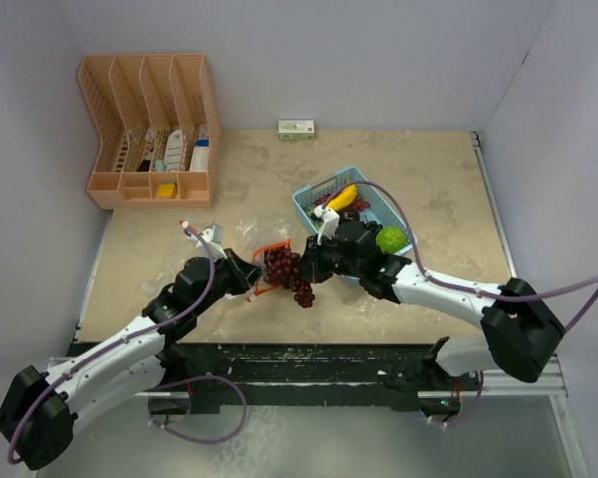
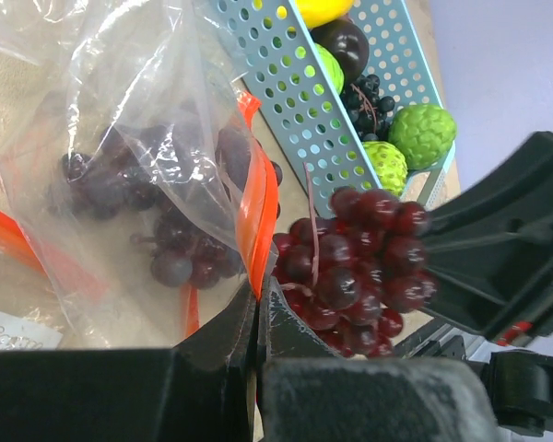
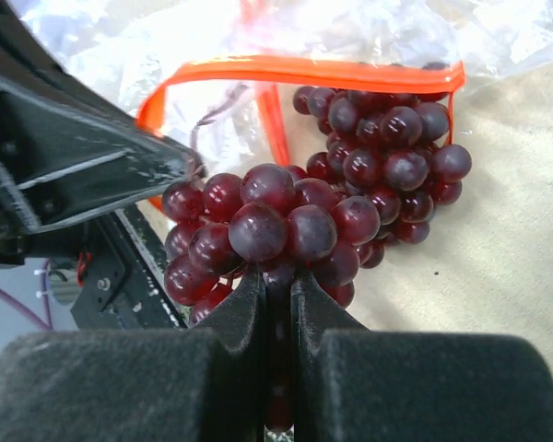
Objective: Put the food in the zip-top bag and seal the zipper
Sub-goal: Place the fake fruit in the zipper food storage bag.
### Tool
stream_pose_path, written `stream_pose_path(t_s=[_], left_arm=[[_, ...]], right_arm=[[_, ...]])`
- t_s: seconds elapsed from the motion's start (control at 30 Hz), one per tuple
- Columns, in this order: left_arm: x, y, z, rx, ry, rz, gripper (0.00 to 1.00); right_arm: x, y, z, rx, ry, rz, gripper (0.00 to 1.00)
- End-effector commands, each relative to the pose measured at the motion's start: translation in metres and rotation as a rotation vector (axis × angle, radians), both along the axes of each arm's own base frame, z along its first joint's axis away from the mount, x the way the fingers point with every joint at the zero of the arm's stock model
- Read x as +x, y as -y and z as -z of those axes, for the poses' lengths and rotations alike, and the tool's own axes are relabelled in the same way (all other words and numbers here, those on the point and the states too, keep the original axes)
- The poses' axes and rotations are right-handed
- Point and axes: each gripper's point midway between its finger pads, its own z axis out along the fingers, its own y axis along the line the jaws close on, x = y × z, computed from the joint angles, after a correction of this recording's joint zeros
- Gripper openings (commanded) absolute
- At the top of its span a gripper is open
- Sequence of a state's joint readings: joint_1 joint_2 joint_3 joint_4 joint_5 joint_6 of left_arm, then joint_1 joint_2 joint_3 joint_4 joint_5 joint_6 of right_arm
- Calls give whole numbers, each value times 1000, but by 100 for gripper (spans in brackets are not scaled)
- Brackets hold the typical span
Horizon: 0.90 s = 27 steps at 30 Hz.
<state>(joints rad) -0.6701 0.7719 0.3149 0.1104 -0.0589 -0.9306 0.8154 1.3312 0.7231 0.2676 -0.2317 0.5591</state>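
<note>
**Grapes at the bag mouth, most of the food not yet packed**

The grape bunch hangs just above the table, between the two arms and right at the open mouth of the zip-top bag. One clump is pinched between the fingers of the right gripper, which are closed tight on it. A second clump lies past the orange zipper strip, and the left wrist view shows it as dark grapes through the clear plastic. I cannot tell whether the two clumps are one bunch or two.

From above, the grapes run on a diagonal, with the far-left end at the bag mouth and the near-right end trailing outside. Their long axis therefore points roughly into the opening.

The left gripper has its fingers pressed together on the orange rim and holds the mouth up and open.

By my reading, the task is at an early stage. The grapes are only partly in. The banana and the bumpy green fruits lie in the light-blue basket, just beyond the right gripper. The zipper is wide open, so sealing is left to do.
</note>
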Motion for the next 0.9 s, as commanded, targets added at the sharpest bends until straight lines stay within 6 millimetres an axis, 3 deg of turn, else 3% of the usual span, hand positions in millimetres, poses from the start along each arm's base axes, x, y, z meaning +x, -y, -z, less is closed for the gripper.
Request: stream_pose_path(t_s=[0.0, 0.13, 0.43, 0.73, 0.87], left_arm=[[7, 11, -41, -52, 120, 34, 0], [5, 15, -44, -60, 133, 63, 0], [0, 34, -43, -85, 157, 170, 0], [-11, 52, -45, -121, 176, 299, 0], [-17, 50, -46, -113, 173, 312, 0]], right_arm=[[13, -19, -20, 77, 49, -6, 0], [22, -26, -12, 59, 48, 4, 0], [36, -61, -16, 75, 47, -24, 0], [61, -73, 13, 25, 9, 57, 0], [80, -82, 7, 36, 24, 110, 0]])
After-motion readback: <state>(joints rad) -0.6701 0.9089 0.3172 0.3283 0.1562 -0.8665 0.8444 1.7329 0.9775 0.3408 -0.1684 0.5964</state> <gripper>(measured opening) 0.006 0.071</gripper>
